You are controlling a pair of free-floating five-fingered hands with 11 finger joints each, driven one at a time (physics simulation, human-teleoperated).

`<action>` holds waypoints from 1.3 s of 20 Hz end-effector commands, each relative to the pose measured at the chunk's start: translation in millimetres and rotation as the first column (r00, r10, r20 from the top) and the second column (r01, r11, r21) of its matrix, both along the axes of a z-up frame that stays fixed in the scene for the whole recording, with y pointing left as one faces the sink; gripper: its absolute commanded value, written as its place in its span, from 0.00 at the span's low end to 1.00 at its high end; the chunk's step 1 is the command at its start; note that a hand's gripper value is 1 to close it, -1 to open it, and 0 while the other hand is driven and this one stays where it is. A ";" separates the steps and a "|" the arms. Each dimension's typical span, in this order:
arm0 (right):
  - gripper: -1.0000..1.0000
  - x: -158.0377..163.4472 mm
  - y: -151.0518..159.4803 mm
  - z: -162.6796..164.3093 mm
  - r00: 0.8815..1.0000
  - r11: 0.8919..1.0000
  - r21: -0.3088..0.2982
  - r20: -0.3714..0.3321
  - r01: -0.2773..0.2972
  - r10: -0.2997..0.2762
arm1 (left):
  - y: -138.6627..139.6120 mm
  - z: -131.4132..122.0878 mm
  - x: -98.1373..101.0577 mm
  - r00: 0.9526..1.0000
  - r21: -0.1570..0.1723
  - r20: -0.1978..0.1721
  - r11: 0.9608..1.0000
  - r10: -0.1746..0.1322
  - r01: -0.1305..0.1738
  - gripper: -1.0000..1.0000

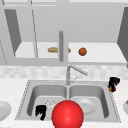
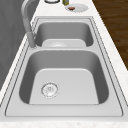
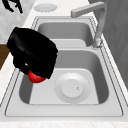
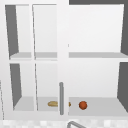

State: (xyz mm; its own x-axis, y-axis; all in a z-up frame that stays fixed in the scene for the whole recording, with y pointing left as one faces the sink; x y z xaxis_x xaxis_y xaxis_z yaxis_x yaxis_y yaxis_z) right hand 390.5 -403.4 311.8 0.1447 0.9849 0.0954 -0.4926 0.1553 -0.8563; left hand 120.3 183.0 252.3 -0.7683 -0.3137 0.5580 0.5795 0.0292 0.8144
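Big red ball up front, very close, just right of the left hand. Open wall cabinet high above both hands. Double sink below and between the hands, with a bent tap at the back, far up and right of the left hand. White plate flat in the basin, down and left of the right hand. Left hand low at the front edge of the sink, fingers loose and hanging down, apart, holding nothing. Right hand over the far right rim, fingers curled and clamped on a small red thing, tucked under the palm. Long bread and a small orange ball on the bottom shelf, well above the hands. Round drain in the other basin, just up and right of the left hand.
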 end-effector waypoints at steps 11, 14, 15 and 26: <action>1.00 -59.3 -98.1 30.9 1.000 1.000 0.004 0.001 0.000 0.000 | 0.0 0.0 0.0 1.000 0.000 0.000 1.000 0.000 0.000 0.50; 1.00 -73.2 -118.9 35.3 1.000 1.000 0.008 0.001 0.000 0.000 | 0.0 0.0 0.0 1.000 0.000 0.000 1.000 0.000 0.000 0.50; 1.00 -78.1 -125.9 36.5 1.000 1.000 0.011 0.001 0.000 0.000 | 0.0 0.0 0.0 1.000 0.000 0.000 1.000 0.000 0.000 0.50; 1.00 -146.0 -182.6 33.6 1.000 1.000 0.007 0.017 0.019 -0.019 | 0.0 0.0 0.0 1.000 0.000 0.000 1.000 0.000 0.000 0.50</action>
